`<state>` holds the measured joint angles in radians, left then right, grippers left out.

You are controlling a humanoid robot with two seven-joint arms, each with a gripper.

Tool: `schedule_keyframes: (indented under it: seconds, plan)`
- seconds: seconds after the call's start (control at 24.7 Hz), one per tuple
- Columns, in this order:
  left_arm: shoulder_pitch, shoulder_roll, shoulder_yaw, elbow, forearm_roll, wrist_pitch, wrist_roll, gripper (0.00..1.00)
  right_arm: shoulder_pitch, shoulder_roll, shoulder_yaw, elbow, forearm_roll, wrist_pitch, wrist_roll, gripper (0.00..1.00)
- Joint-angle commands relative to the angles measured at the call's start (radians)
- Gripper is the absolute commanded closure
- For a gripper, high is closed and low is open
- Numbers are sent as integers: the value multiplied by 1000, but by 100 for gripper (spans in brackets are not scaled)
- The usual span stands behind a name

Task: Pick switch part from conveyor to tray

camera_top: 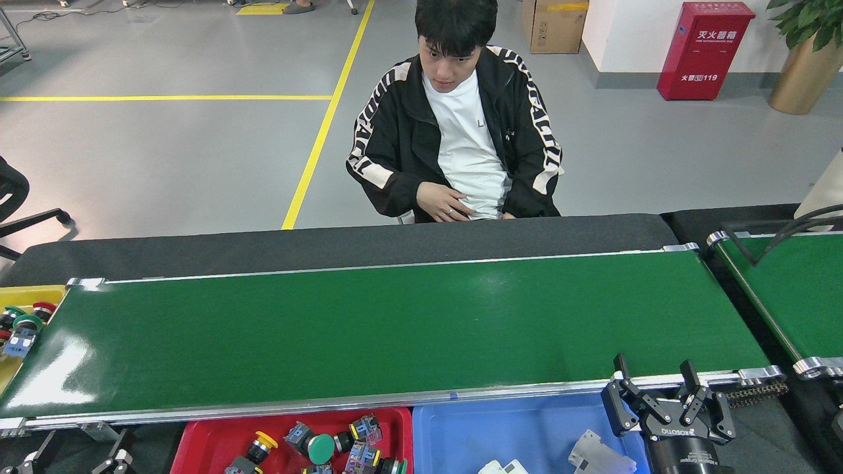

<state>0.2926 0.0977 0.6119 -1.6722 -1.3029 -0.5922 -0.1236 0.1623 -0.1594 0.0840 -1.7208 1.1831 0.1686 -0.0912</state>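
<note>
Belt first: the conveyor [395,329] fills the middle of my view, a wide glossy dark-green band with silver rails, its long axis running left to right and tilted a little, the right end sitting higher in the frame. Its surface is bare apart from glare near the left end. A second green belt [784,289] angles off at the far right. Behind the conveyor sits a person [454,125] in a black jacket with striped sleeves and a white shirt.

Below the near rail I have a blue tray [527,438] holding pale grey parts, and a red tray [197,447] to its left with several push-button switches [316,444] in it, lying on their sides with caps in green and yellow. At the left edge a yellow tray [33,296] holds more switches [20,326], green and red caps over blue-grey bodies, just off the belt's left end; I cannot tell which way each points.

My right gripper [653,375] stands over the blue tray's right end, its two black fingers spread apart with nothing between them. Of my left gripper [72,457] only the finger tips show at the bottom left corner, and I cannot tell its state.
</note>
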Motion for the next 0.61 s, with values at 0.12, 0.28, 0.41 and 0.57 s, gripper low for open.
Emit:
schedule_keyframes:
  seconds: [0.12, 0.28, 0.41, 0.57]
  plan:
    - [0, 3, 11, -15, 4, 5, 13, 0, 54, -8, -3, -49, 3, -67, 1, 0]
    - [0, 3, 38, -17, 4, 3, 15, 0, 71, -6, -7, -49, 3, -119, 2, 0]
    - [0, 3, 43, -15, 5, 3, 15, 0, 71, -8, -9, -49, 3, -119, 1, 0]
    - [0, 5, 46, -15, 4, 2, 15, 0, 71, -8, -13, -49, 3, -119, 1, 0]
